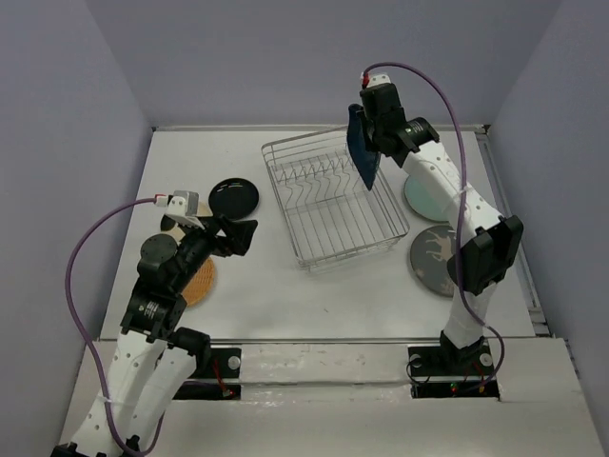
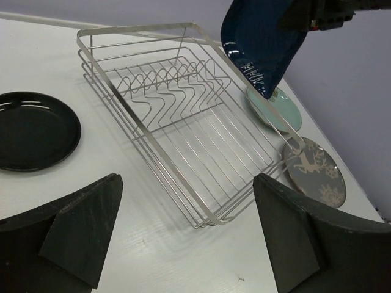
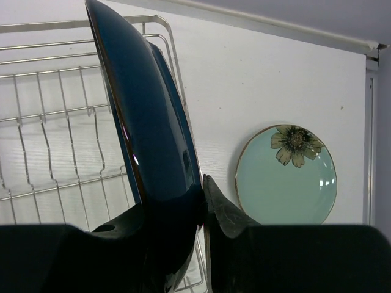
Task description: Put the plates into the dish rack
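Observation:
The silver wire dish rack [image 1: 286,205] stands mid-table with no plates in it; it also shows in the left wrist view [image 2: 139,125] and the right wrist view [image 3: 49,110]. My right gripper [image 1: 374,122] is shut on the rim of the dark blue plate [image 1: 362,148], holding it on edge above the rack's far right side [image 3: 153,122]. My left gripper [image 1: 238,235] is open and empty, left of the rack [image 2: 186,186]. The small black plate [image 1: 233,197] lies beside it. The orange-tan plate [image 1: 200,284] lies partly under my left arm.
The pale teal flower plate [image 1: 423,198] and the grey patterned plate [image 1: 433,259] lie flat right of the rack, partly behind my right arm. Both show in the left wrist view, teal [image 2: 278,110] and grey [image 2: 314,171]. Walls enclose the table.

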Robot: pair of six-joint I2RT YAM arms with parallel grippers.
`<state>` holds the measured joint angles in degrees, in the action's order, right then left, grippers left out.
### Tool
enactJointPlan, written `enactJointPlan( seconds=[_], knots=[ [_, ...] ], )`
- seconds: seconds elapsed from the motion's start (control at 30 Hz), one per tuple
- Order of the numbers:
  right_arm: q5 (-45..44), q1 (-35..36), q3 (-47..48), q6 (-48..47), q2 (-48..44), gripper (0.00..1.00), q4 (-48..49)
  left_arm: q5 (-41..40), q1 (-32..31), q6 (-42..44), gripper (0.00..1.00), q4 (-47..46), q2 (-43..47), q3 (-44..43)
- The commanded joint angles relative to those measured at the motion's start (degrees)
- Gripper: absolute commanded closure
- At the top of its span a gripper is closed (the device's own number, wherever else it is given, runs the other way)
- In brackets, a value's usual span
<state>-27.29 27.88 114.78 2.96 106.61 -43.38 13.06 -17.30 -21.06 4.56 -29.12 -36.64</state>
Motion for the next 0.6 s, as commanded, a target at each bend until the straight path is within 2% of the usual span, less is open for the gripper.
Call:
enactJointPlan(
  seconds=[0.0, 0.2, 0.57],
  knots=[
    [-5.1, -0.9, 9.3, -4.5, 1.8, 0.93, 0.2, -0.2, -1.6, 3.1, 0.01, -0.4, -0.1, 0.3],
    [-6.4, -1.4, 16.3, -4.9, 9.0, 0.93, -1.8, -1.2, -2.6, 3.0, 0.01, 0.3, 0.6, 0.2],
    [-5.2, -3.6, 18.6, -3.1, 14.7, 0.93, -1.5, -1.4, -2.8, 2.9, 0.01, 0.3, 0.1, 0.3]
  ],
)
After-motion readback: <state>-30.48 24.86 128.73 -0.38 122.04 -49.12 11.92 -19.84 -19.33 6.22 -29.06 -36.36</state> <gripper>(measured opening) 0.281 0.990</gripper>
